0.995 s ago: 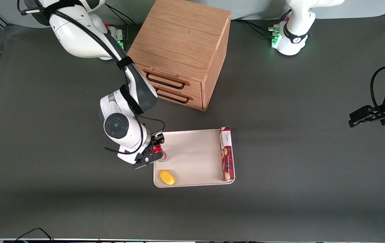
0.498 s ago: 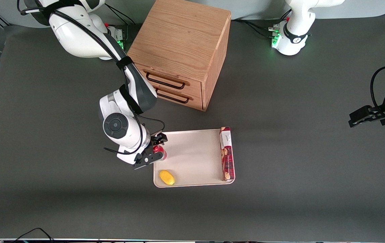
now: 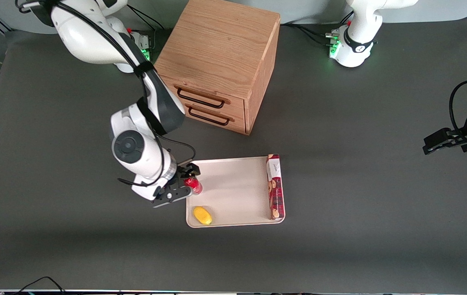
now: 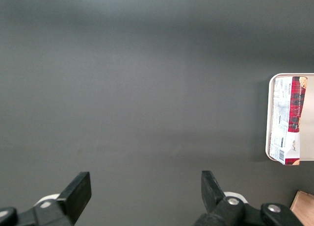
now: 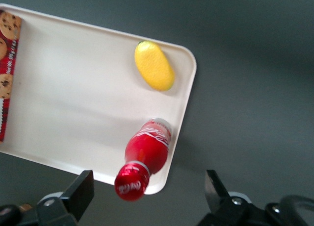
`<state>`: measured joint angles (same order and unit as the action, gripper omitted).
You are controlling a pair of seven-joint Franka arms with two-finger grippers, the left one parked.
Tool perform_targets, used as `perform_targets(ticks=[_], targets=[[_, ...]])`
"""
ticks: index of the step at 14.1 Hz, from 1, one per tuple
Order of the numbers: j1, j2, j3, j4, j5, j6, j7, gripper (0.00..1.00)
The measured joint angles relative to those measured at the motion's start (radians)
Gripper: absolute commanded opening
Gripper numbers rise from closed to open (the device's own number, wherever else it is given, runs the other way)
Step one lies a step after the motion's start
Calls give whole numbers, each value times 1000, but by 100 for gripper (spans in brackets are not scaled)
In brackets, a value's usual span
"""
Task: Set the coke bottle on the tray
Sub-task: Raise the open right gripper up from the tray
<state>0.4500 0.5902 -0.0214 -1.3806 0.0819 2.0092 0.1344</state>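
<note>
cream-white and low-rimmed, the tray (image 3: 237, 190) is lying on the dark grey table (image 3: 360, 184), nearer the front camera than the oak cabinet (image 3: 221, 61) with its two drawers. the coke bottle (image 3: 193, 184) is standing on the tray, just inside the rim at the edge toward the working arm's end of the table. the gripper (image 3: 183, 181) is hovering above that edge with its fingers spread apart, one on each side of the bottle, and the front view alone is not settling whether they are touching it. the right wrist view is clearing that up: the bottle (image 5: 146, 155) is standing free with open space between it and both fingers (image 5: 78, 194), its red cap toward the lens and its silvery base on the tray (image 5: 73, 103) close to a rounded corner. that same view is showing the white script on the bottle, which the front view is not making legible. a lemon (image 3: 202, 215) is lying on the tray near the bottle, nearer the front camera, apart from it. a long red biscuit box (image 3: 275, 186) is lying along the tray's edge toward the parked arm; the left wrist view is showing its pale printed end (image 4: 287, 119), which the other views are not showing.
</note>
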Motion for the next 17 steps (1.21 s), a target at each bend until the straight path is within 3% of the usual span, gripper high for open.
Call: perform_targets(ticks=[6,13,17], targets=[[-120,-313,-51,-5,-3,-375,-101,100],[-306,-577,-92,-270,-22,-399,-118,100],[-321,-667,-145,-336,-60,-392,-119,100]])
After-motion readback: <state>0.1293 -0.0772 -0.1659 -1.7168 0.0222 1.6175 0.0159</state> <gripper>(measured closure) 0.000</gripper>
